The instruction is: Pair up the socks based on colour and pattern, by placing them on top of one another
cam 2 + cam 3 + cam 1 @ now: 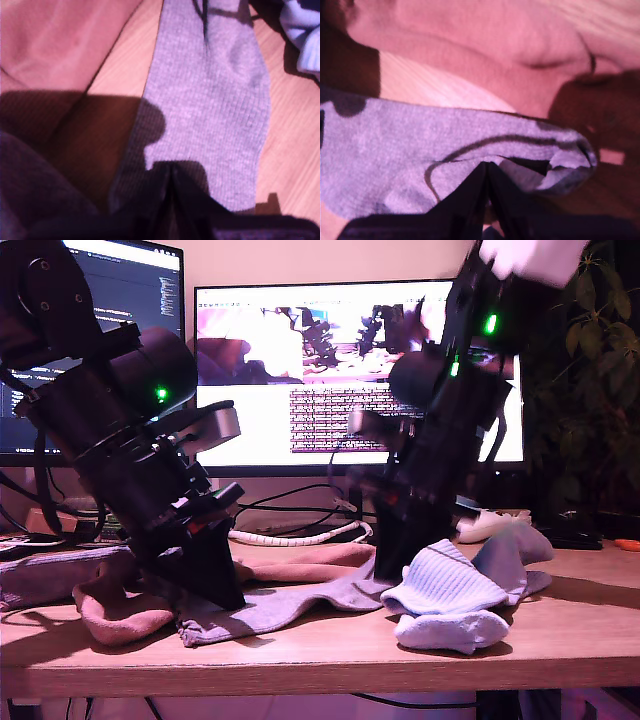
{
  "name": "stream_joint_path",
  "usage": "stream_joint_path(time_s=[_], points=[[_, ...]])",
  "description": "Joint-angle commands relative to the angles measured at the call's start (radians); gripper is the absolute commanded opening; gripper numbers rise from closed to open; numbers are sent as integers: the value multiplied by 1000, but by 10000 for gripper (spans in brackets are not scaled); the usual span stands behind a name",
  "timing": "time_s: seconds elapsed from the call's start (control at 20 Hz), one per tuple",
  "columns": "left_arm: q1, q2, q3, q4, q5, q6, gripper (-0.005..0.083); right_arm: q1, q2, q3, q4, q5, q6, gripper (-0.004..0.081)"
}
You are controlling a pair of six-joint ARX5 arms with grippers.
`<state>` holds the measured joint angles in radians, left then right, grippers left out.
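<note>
My first gripper [170, 172] and my second gripper [487, 172] are each clamping an end of one grey-lilac sock [300, 605], which is lying stretched flat on the table [560, 625]. A salmon-pink sock [115, 615] is lying beside it toward the exterior view's left; pale blue-white ribbed socks [445, 585] are bunching toward its right.

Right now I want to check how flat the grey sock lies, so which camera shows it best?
The first wrist view: the grey sock fills it, stretched along the table. The second wrist view shows only one wrinkled end. In the exterior view it lies low between the arms, partly hidden.
</note>
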<state>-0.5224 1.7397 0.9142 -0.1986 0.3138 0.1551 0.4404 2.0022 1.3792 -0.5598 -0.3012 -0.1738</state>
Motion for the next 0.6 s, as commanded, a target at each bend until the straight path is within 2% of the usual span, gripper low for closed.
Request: stream_joint_path(time_s=[0.0,0.15,0.35,0.55], points=[[-12,35,-21,-26,1,-26,-19,3,31,4,5,22,-11,-11],[-23,35,-21,-57,16,-37,-19,-3,59,5,25,44,-21,-11],[-45,35,-21,-82,89,-80,-19,-3,82,18,79,66,-38,-11],[-86,35,-21,-74,127,-130,-19,3,121,83,95,68,-38,-11]])
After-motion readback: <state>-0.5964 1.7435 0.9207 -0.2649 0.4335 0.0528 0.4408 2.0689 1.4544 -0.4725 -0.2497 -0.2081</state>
